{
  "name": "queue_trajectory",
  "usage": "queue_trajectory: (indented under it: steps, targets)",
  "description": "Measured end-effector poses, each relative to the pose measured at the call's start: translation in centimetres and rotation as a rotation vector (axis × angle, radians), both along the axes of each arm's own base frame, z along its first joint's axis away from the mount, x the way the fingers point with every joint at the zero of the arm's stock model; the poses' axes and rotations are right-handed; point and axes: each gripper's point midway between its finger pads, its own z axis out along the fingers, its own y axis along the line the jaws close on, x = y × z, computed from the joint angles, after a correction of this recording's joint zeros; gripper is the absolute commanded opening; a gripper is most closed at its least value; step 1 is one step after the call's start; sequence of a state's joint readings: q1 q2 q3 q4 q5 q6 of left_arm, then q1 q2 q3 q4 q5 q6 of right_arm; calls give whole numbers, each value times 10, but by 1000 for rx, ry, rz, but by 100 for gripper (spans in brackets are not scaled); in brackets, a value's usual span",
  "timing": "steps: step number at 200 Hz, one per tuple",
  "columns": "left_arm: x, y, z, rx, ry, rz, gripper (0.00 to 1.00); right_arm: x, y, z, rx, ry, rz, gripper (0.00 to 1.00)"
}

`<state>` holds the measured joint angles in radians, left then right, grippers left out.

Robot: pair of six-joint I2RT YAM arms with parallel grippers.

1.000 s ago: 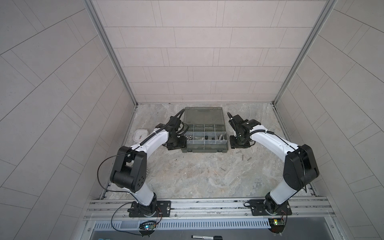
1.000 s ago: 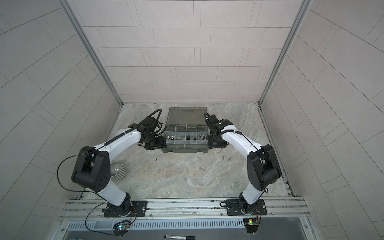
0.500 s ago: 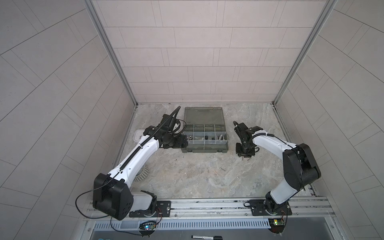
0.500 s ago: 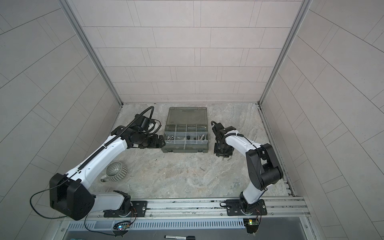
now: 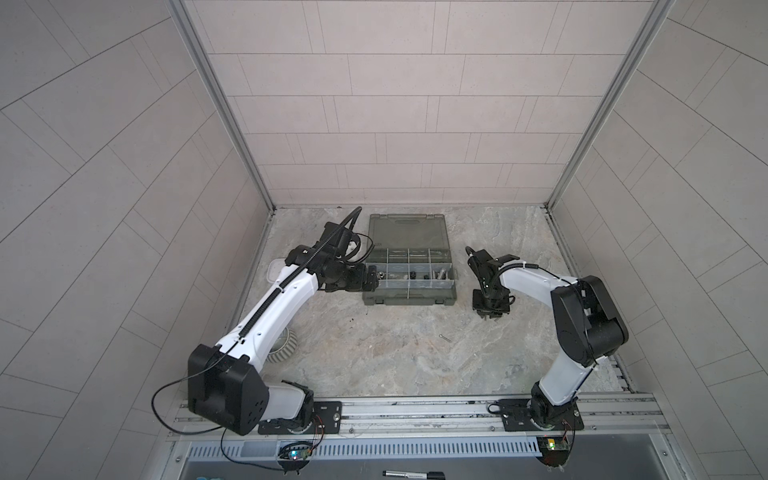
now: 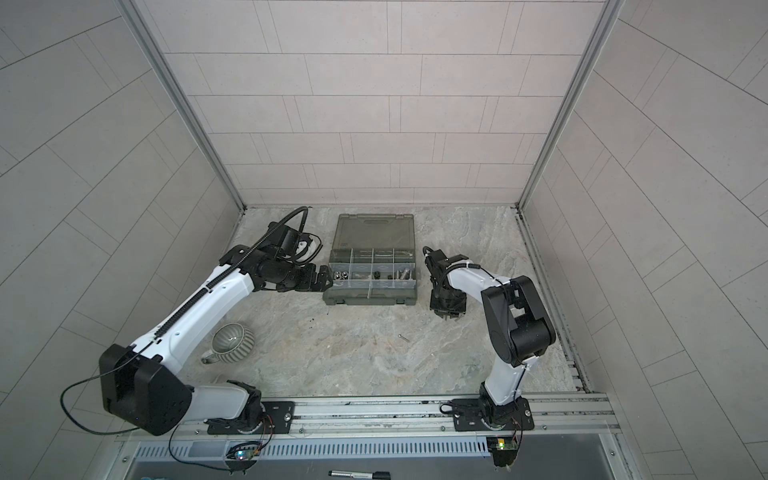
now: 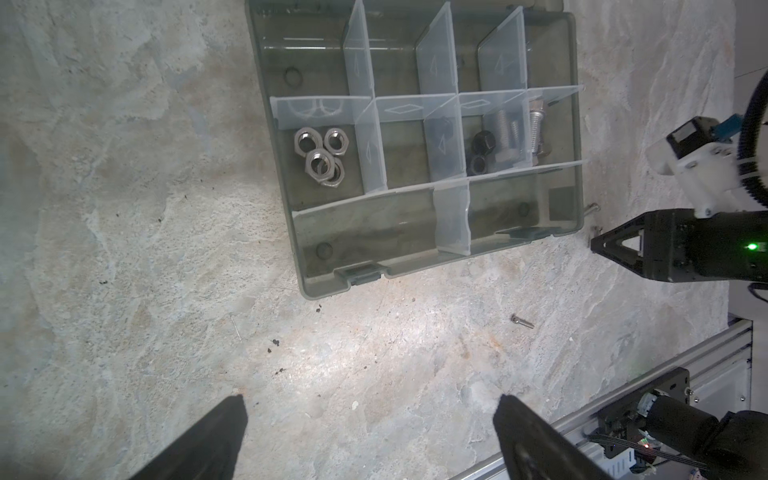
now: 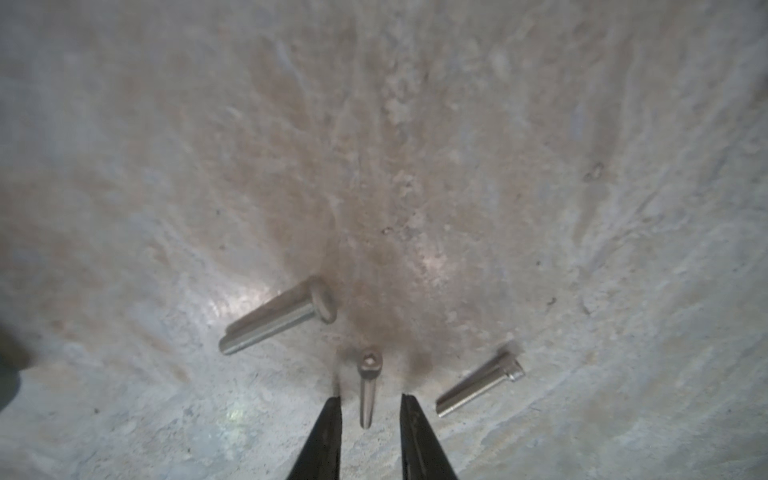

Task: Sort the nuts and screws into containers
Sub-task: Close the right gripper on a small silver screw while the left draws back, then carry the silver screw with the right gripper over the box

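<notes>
Screws of shiny silver metal [image 8: 274, 320] lie on the grey stone bench [image 8: 374, 124] beside the dark green plastic box [image 7: 324, 289]. Your right fingers [image 8: 326, 436] have come down around the thinnest screw [image 8: 366, 386], not pinching yet. Your left fingers [image 7: 216, 436] have opened wide, empty.

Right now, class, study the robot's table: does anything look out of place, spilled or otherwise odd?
Yes. Outside the organizer case, loose on the table: one small screw alone in front of it, and by the right gripper a thick screw, a short screw, and a thin screw between its open jaws. They look spilled, unsorted.
</notes>
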<state>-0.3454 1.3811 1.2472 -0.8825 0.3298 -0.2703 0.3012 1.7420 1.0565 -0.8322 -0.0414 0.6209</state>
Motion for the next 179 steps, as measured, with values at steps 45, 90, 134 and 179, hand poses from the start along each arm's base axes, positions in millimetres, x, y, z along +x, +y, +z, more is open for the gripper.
queue_trajectory:
  steps: [45,90,134,179]
  targets:
    - [17,-7,-4,11,16,-25,100,10,0,-1,-5,-6,0,20]
    - [25,-10,-8,22,25,-42,100,11,3,-2,11,-4,-3,18]
    - [26,-11,-14,32,41,-55,100,10,5,-3,60,-18,-33,15]
    - [24,-11,-15,34,51,-58,100,10,9,-3,94,-41,-41,0]
